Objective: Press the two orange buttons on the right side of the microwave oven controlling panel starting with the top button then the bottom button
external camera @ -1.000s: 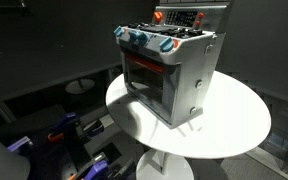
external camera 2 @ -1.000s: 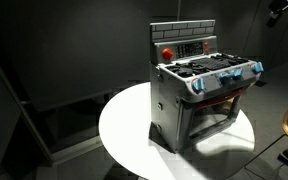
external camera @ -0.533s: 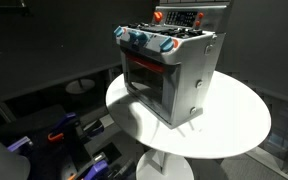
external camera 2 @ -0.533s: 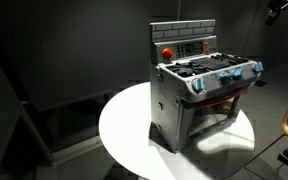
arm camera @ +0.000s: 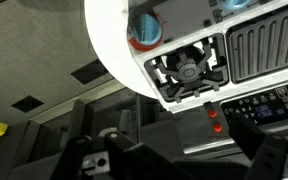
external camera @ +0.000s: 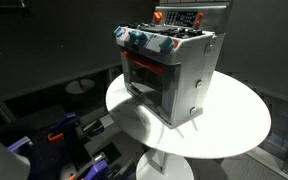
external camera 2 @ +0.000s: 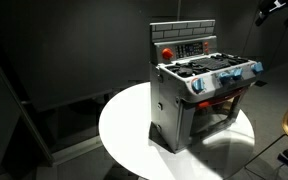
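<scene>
Orange buttons [arm camera: 213,112], two, are seen on the oven [external camera: 174,75] panel, right of centre in the wrist view. Panel writing is illegible. Gripper [arm camera: 184,160] jaws are held wide apart, clear of both buttons.

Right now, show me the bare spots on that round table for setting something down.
Bare: the round table between the toy oven and the rim, and the wide crescent beside its metal side wall. Crowded: the stovetop and its knob row.
</scene>
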